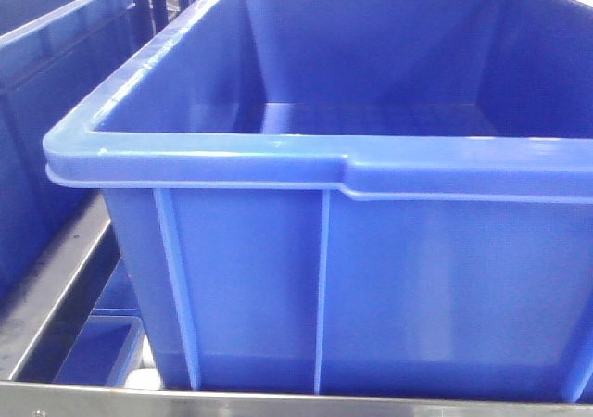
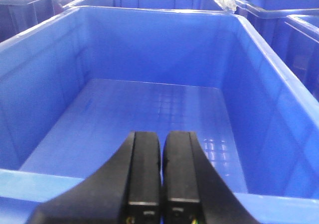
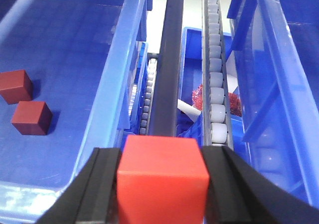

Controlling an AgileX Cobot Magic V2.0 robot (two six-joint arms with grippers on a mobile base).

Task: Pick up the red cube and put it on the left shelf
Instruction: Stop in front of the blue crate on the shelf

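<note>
In the right wrist view my right gripper (image 3: pixel 162 157) is shut on the bright red cube (image 3: pixel 162 176), held between both black fingers above the gap between two blue bins, over a dark rail (image 3: pixel 167 64). In the left wrist view my left gripper (image 2: pixel 161 147) is shut and empty, its black fingers pressed together over the near rim of an empty blue bin (image 2: pixel 149 109). Neither gripper shows in the front view, which is filled by a large blue bin (image 1: pixel 352 167).
Two dark red cubes (image 3: pixel 15 85) (image 3: pixel 32 117) lie in the blue bin at the left (image 3: pixel 99 119). A white roller track (image 3: pixel 215 69) runs beside the rail, with another bin's wall (image 3: pixel 279 84) to its right. More blue bins stand around (image 2: pixel 269 5) (image 1: pixel 46 28).
</note>
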